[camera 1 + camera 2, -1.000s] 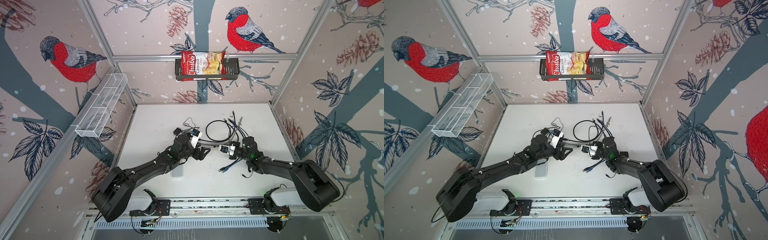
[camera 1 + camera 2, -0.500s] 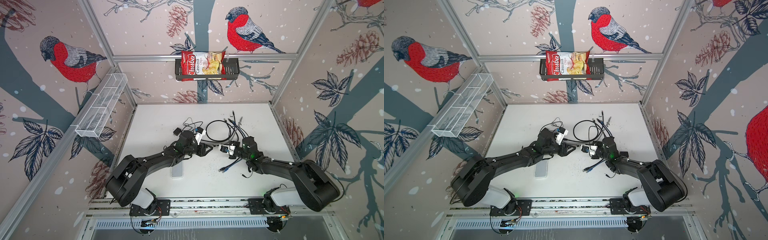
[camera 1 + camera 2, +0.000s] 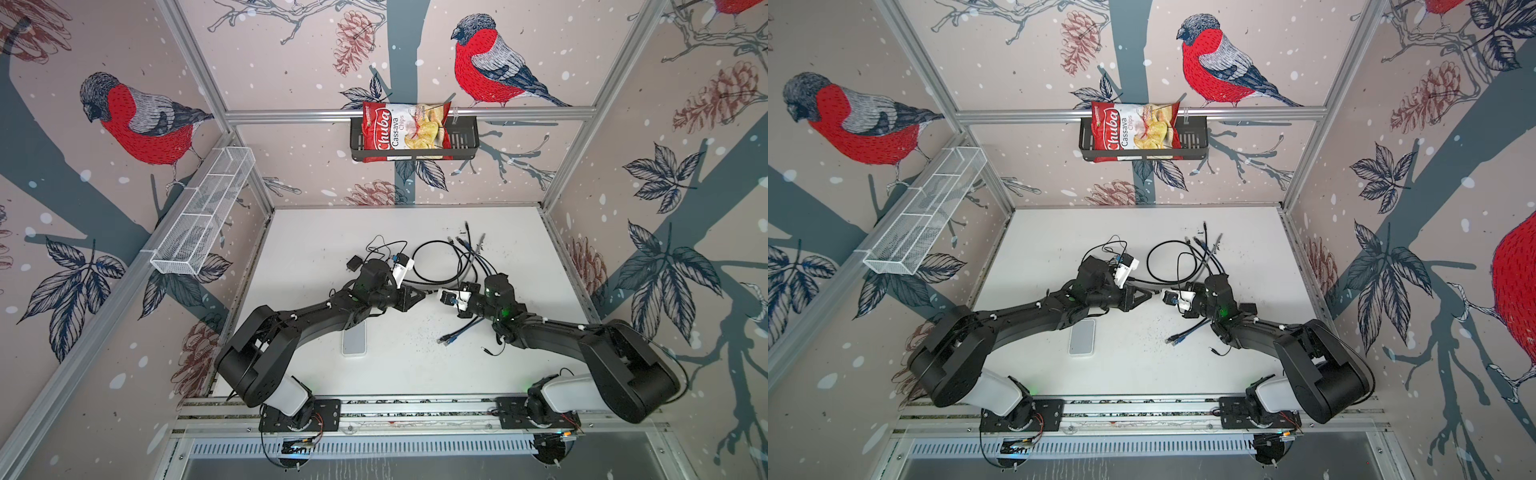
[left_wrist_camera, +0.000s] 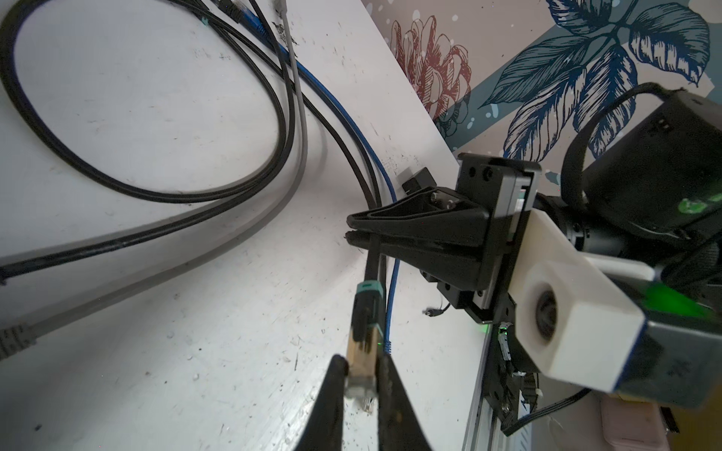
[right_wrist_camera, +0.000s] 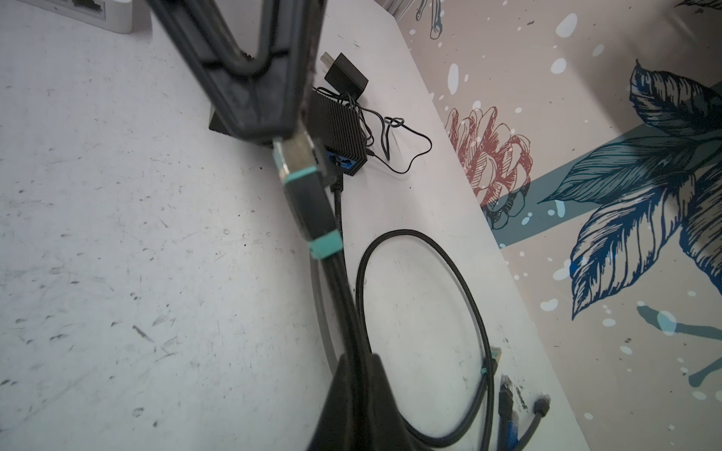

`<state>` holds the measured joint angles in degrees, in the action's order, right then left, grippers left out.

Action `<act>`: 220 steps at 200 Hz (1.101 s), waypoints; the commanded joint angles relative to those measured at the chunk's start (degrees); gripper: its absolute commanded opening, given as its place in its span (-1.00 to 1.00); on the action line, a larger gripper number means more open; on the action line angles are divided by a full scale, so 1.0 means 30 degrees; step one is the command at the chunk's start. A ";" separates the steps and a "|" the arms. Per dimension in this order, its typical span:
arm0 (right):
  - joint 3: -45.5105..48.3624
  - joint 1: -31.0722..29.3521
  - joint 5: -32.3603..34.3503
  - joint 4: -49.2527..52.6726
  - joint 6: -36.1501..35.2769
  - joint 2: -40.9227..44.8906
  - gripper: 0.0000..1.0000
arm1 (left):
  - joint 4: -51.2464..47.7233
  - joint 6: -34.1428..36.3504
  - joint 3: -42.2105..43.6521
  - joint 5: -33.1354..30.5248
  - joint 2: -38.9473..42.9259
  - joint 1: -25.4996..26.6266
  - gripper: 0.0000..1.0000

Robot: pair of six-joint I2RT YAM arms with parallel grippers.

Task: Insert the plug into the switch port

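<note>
My left jaws pinch the plug (image 4: pixel 361 367); my right jaws clamp its cable (image 4: pixel 373 265) just behind. The switch (image 5: pixel 338 129) sits apart on the bench (image 5: pixel 117 234): alignment and insertion remain.

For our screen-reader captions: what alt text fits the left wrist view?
The left gripper clamps a clear Ethernet plug between its two black fingers, over the white table. The plug's black cable, ringed with teal bands, runs up to the right gripper, which is shut on it. Loose cables in black, grey and blue lie behind.
</note>
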<state>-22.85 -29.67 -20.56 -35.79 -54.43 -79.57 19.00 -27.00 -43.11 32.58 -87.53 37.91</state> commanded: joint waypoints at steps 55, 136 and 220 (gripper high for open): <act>-0.0351 -0.0068 0.0421 -0.0193 0.0630 0.0067 -0.71 | 0.0489 0.1082 -0.0152 -0.0584 -0.0071 -0.0043 -1.00; -0.3679 0.1095 -0.5278 0.8735 -0.0273 0.0057 -0.38 | 0.0148 0.7938 0.1149 -0.3875 0.0798 0.0580 -1.00; -0.7638 0.1452 -0.9847 1.4011 -0.0945 -0.2936 -0.39 | 0.4846 1.3952 0.4343 -0.6786 0.1839 0.2793 -1.00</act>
<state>-43.59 -25.21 -44.58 0.14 -57.04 -86.78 25.87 8.99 -31.29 14.31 -82.72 45.98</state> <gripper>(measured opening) 0.301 0.119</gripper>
